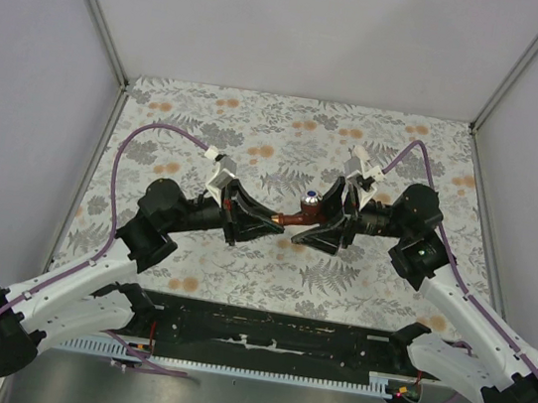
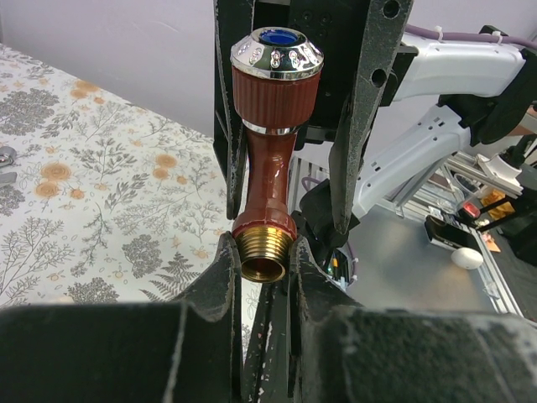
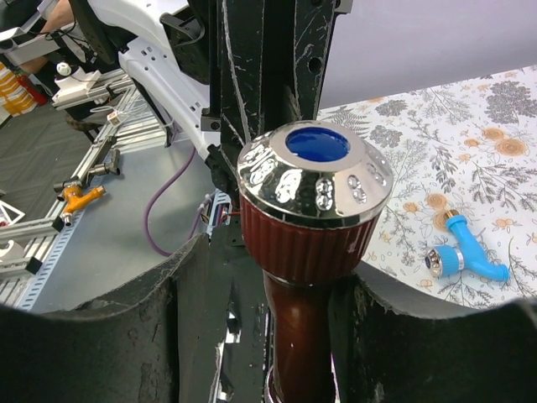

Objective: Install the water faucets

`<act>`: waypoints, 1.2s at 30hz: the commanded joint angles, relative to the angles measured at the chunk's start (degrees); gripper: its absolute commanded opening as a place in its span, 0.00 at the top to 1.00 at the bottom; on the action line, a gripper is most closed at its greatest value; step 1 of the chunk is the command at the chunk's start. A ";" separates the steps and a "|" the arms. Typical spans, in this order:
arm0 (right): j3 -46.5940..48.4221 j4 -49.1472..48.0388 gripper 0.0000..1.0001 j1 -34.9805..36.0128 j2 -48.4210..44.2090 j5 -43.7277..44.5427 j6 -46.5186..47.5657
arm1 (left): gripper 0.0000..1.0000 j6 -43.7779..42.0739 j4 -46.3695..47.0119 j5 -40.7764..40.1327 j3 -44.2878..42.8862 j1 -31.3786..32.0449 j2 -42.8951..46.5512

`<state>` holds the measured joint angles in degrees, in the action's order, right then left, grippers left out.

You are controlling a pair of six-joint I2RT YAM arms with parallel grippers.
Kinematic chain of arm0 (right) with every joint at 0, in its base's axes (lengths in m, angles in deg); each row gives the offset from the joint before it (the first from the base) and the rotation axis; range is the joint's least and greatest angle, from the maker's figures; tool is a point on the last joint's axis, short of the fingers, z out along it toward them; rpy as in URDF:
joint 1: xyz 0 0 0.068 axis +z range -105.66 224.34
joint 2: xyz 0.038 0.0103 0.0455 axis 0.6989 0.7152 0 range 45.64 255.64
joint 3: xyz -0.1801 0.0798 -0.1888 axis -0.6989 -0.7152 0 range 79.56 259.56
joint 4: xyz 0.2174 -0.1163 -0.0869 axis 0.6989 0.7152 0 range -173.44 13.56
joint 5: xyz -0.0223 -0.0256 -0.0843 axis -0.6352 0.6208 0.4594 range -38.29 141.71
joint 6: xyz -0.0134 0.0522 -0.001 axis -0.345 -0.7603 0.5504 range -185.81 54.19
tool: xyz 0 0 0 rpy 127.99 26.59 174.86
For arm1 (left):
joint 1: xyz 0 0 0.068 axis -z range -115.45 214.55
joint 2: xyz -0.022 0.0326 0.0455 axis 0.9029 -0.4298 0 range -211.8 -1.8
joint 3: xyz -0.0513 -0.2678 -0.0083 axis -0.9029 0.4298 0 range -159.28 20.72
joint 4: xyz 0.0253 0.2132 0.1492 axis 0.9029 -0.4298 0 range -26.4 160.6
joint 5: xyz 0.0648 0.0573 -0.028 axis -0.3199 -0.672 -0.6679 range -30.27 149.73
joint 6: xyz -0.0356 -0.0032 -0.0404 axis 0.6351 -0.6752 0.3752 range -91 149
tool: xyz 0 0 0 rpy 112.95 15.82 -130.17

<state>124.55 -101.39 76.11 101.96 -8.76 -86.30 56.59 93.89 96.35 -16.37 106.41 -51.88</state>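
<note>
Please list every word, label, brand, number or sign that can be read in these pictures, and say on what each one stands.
No text can be read.
reddish-brown faucet: no lettering; its chrome cap has only a plain blue disc.
blue faucet: no mark visible.
tablecloth: flower pattern only.
Small items beyond the table edge: too blurred to tell.
</note>
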 commanded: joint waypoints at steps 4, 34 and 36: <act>0.71 -2.52 0.42 0.22 -0.86 0.61 -1.48 | 0.98 0.53 2.81 1.70 0.34 0.50 1.13; 5.98 37.01 1.00 -0.22 -12.97 32.56 16.71 | 0.23 -11.94 -29.16 -19.55 -7.03 1.99 2.20; 5.98 39.91 1.00 -0.30 -15.52 40.92 17.24 | 0.22 -12.48 -32.24 -23.16 -8.61 2.69 -0.61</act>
<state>127.61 -69.61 76.00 90.83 13.45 -72.57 49.42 71.90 83.59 -20.98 108.21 -49.08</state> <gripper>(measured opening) 0.360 0.773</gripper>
